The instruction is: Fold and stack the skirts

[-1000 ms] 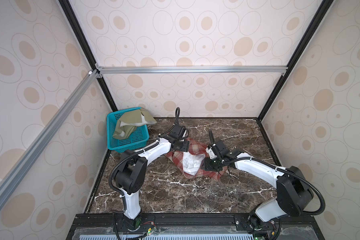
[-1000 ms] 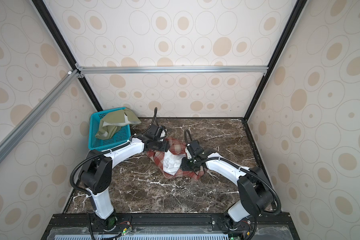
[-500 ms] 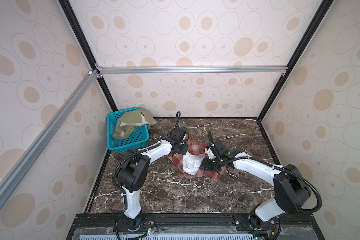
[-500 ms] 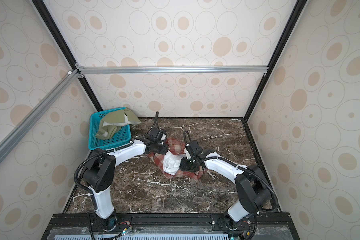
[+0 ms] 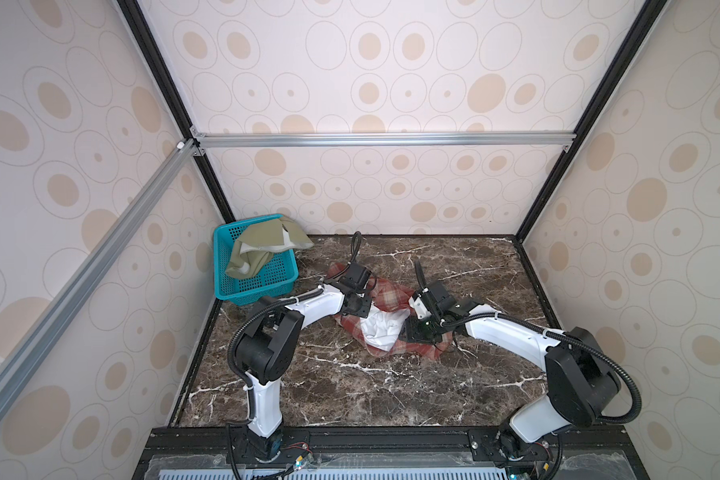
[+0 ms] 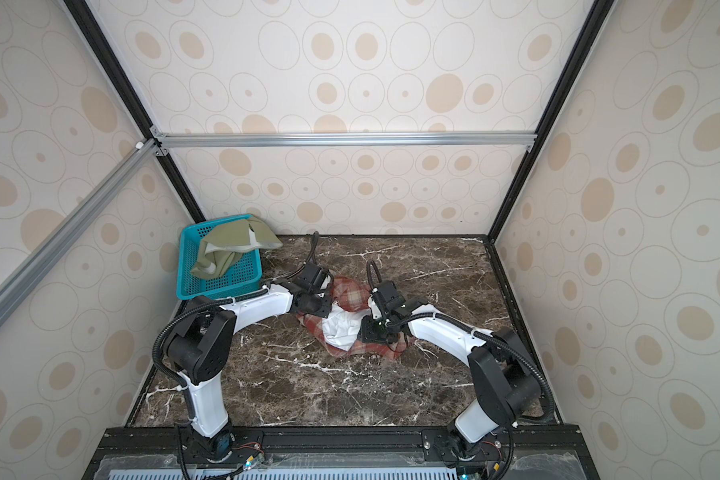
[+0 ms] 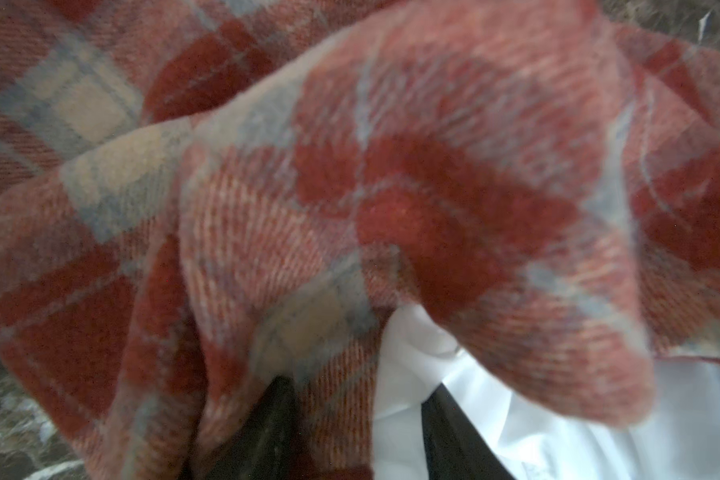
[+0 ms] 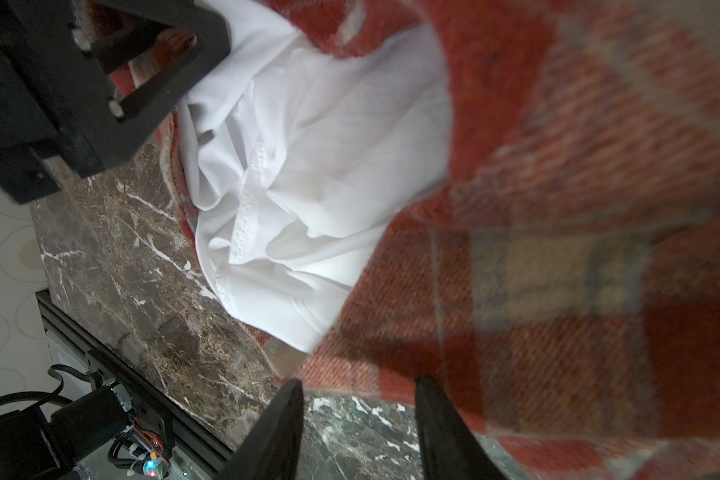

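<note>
The red-and-cream plaid skirt (image 5: pixel 391 297) (image 6: pixel 350 295) lies crumpled mid-table, its white lining (image 5: pixel 381 328) (image 8: pixel 308 166) spilling out. My left gripper (image 5: pixel 364 309) (image 6: pixel 327 305) (image 7: pixel 360 415) is at its left edge, part open, with a fold of plaid and lining between its fingers. My right gripper (image 5: pixel 410 332) (image 6: pixel 368 330) (image 8: pixel 360 386) is low at the skirt's right side, open, with bare marble between its fingers and the plaid hem at the fingertips. The olive-green skirt (image 5: pixel 258 249) (image 6: pixel 225 247) is draped over the teal basket (image 5: pixel 267 282) (image 6: pixel 221 282).
The basket stands in the back left corner against the wall. Brown marble tabletop (image 5: pixel 350 386) extends in front of the plaid skirt and to its right. Patterned walls close in three sides, with a black rail (image 5: pixel 391 436) along the front.
The left jaws have narrowed onto the plaid skirt's fold, and that arm shifted slightly. The right arm has barely moved and its jaws stand as before.
</note>
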Motion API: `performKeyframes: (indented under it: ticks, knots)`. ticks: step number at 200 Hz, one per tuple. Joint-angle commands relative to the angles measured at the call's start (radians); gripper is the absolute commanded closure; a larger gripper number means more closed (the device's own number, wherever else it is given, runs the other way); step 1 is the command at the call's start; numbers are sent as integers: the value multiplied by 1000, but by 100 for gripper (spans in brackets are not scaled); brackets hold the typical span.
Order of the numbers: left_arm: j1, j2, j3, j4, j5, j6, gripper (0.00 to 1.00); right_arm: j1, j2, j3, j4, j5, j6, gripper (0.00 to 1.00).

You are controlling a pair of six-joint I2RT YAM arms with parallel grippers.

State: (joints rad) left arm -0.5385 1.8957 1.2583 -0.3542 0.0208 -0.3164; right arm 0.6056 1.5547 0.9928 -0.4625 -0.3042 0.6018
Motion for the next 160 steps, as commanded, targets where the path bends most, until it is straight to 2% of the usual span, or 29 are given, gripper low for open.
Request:
performKeyframes:
  ticks: [1,51,106,160]
  knots:
    - [10,-52,-15,-31,-32,10,50,4,13,17,-5,-10,4,53]
    - [35,-101,-56,-12,-16,-4,50,5,20,15,7,-20,7,53]
    - [40,-91,-60,-5,-14,-4,56,5,19,14,5,-22,7,54]
    - [41,-86,-42,-8,18,13,56,5,18,13,4,-20,8,54]
